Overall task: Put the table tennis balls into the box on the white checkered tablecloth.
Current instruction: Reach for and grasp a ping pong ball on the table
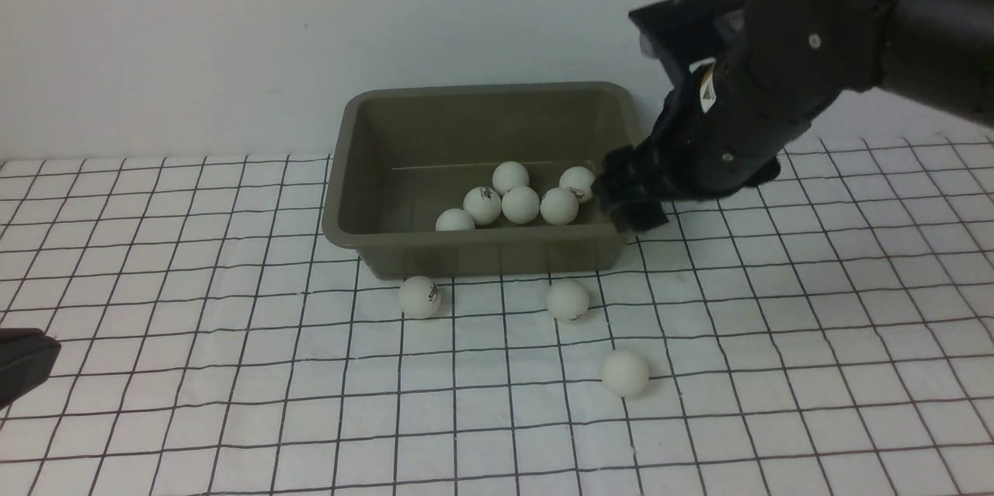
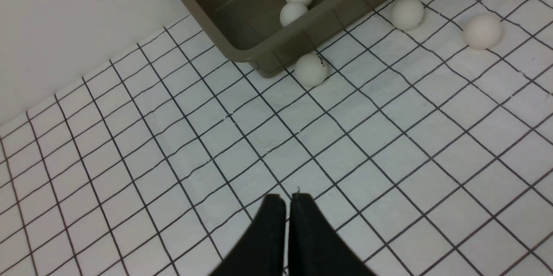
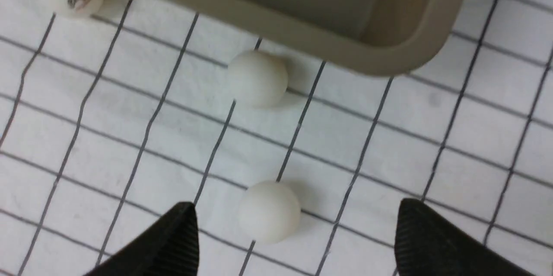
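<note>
We are looking at the white checkered tablecloth [image 1: 155, 403] holding the box [image 1: 340, 193], its right front corner hiding behind our wide-spread, empty right gripper [image 3: 297, 214], our pinched-shut left gripper [image 2: 287, 200] barely showing, and table tennis balls [image 1: 520, 205] resting six inside, three outside.

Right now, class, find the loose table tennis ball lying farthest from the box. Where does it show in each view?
Front view: farthest ball, in front of the box's right front corner, nearest the camera.
Left wrist view: farthest ball, lying well out from the box's front wall.
Right wrist view: farthest ball, framed by the open right hand.
Shared landmark: the box's front rim.
</note>
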Controlling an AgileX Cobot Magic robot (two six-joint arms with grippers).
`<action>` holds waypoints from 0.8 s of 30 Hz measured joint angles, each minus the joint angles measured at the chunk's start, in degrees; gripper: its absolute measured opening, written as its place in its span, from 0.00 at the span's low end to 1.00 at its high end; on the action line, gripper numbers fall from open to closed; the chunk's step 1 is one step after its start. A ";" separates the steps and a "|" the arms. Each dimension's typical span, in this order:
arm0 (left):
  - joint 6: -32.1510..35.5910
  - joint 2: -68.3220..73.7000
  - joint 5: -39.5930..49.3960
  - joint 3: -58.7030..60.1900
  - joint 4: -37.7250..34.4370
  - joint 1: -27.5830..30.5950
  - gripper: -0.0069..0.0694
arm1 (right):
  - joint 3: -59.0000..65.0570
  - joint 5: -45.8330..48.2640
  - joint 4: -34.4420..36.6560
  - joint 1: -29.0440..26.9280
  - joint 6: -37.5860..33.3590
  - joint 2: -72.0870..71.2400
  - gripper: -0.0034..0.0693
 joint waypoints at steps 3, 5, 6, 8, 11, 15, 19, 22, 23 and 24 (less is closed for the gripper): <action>0.00 0.00 0.00 0.00 0.00 0.00 0.09 | 4.83 -2.57 1.38 0.00 -0.37 0.06 0.79; 0.00 0.00 0.00 0.00 0.00 0.00 0.09 | 7.80 -4.92 2.17 0.00 -0.51 0.23 0.78; 0.00 0.00 -0.05 0.00 0.00 0.00 0.09 | 9.03 -6.03 2.46 0.00 -0.57 0.41 0.78; 0.00 0.00 -0.05 0.00 0.00 0.00 0.09 | 10.42 -7.72 2.79 0.00 -0.77 1.20 0.77; 0.00 0.00 -0.05 0.00 0.00 0.00 0.09 | 10.85 -9.99 2.90 0.00 -1.39 2.76 0.77; 0.00 0.00 -0.24 0.00 0.00 0.00 0.09 | 10.85 -11.62 3.65 0.00 -2.05 4.61 0.77; 0.00 0.00 -0.27 0.00 0.00 0.00 0.09 | 10.90 -12.64 4.74 0.00 -3.08 6.20 0.77; 0.00 0.00 -0.27 0.00 0.00 0.00 0.09 | 10.88 -13.50 5.81 0.00 -3.99 7.61 0.77; 0.00 0.00 -0.27 0.00 0.00 0.00 0.09 | 10.88 -14.07 6.31 0.00 -4.51 8.18 0.77; 0.00 0.00 -0.27 0.00 0.00 0.00 0.09 | 10.88 -14.49 6.54 0.00 -4.80 8.58 0.77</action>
